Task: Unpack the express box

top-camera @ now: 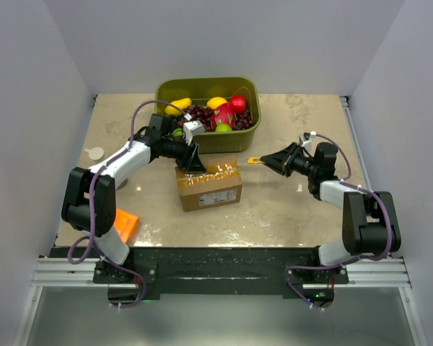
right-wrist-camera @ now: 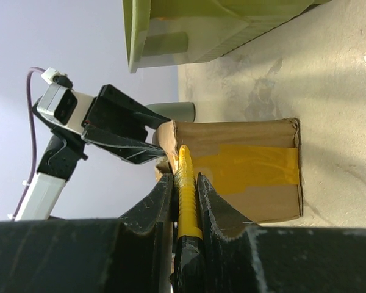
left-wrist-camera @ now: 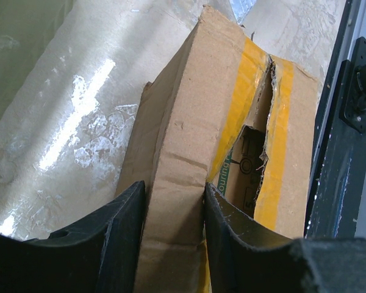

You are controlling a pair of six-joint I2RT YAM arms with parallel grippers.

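Left end effector on express box; right end effector on tool

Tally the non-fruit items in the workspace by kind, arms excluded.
express box: 1
green bin: 1
grey-green cylinder: 1
orange flat box: 1
white disc: 1
yellow tool: 1
Total visible: 6

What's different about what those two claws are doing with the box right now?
The left claw clamps one end of the express box; the right claw grips a slim yellow tool. The left claw's fingers stand wide apart around cardboard; the right claw's are nearly together. The left claw touches the box; the right claw sits off its other end. Both are black and holding something.
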